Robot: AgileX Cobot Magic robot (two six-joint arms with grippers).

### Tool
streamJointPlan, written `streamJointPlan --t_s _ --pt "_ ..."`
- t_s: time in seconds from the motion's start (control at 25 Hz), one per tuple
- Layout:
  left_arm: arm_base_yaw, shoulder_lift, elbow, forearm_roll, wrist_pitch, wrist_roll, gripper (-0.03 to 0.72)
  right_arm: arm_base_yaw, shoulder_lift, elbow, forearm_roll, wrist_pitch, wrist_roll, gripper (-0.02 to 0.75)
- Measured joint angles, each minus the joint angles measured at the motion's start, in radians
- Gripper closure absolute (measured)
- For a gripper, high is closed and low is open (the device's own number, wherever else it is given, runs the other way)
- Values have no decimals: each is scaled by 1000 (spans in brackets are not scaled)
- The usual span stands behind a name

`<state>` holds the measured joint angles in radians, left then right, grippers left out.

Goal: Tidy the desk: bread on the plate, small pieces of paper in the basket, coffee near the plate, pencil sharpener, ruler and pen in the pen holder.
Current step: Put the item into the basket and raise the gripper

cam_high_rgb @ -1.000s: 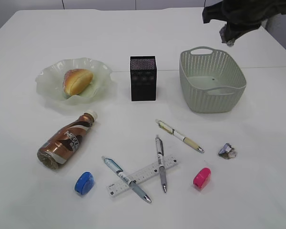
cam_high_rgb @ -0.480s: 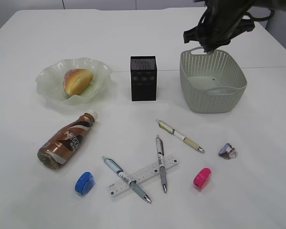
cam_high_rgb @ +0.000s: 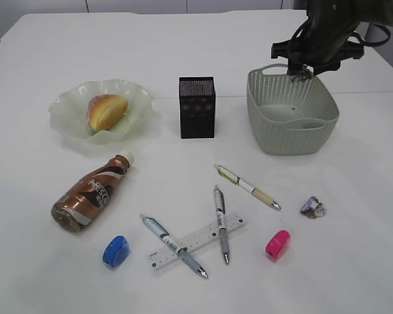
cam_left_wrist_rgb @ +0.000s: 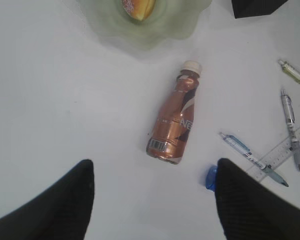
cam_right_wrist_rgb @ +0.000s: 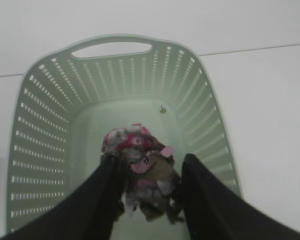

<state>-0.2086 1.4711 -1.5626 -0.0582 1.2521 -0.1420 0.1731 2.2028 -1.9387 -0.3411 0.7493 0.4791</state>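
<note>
White worktop (cam_high_rgb: 354,261) mid-tidying. Basket (cam_high_rgb: 262,124): the right tool (cam_right_wrist_rgb: 147,192) hangs over it, jaws part-spread around a crumpled paper wad (cam_right_wrist_rgb: 140,175); whether the wad is gripped or freed cannot be told. Plate (cam_high_rgb: 65,118): bread (cam_high_rgb: 106,111) in place. Coffee bottle (cam_high_rgb: 88,193) lies on its side near the plate, below the wide, empty left tool (cam_left_wrist_rgb: 152,200). Pen holder (cam_high_rgb: 197,107): apparently unfilled. Ruler (cam_high_rgb: 196,241), three pens, two sharpeners and a second paper scrap (cam_high_rgb: 312,207) remain loose.
</note>
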Motion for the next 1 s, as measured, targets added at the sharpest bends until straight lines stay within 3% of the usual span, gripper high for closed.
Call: streamJointPlan --t_s 0.08,0.2,0.44,0.76,1.0 --pt "0 0 0 0 0 -4 146 0 9 -2 0 -5 0 300" --pt "0 0 0 0 0 -6 146 0 25 -2 6 -7 0 267" --pt "0 0 0 -6 0 -10 146 0 26 -2 26 -7 0 259" --pt "0 -1 0 -59 0 -14 146 -27 26 -2 255 10 105 259" --pt "0 -1 0 -59 0 -14 146 -38 26 -10 289 21 33 259"
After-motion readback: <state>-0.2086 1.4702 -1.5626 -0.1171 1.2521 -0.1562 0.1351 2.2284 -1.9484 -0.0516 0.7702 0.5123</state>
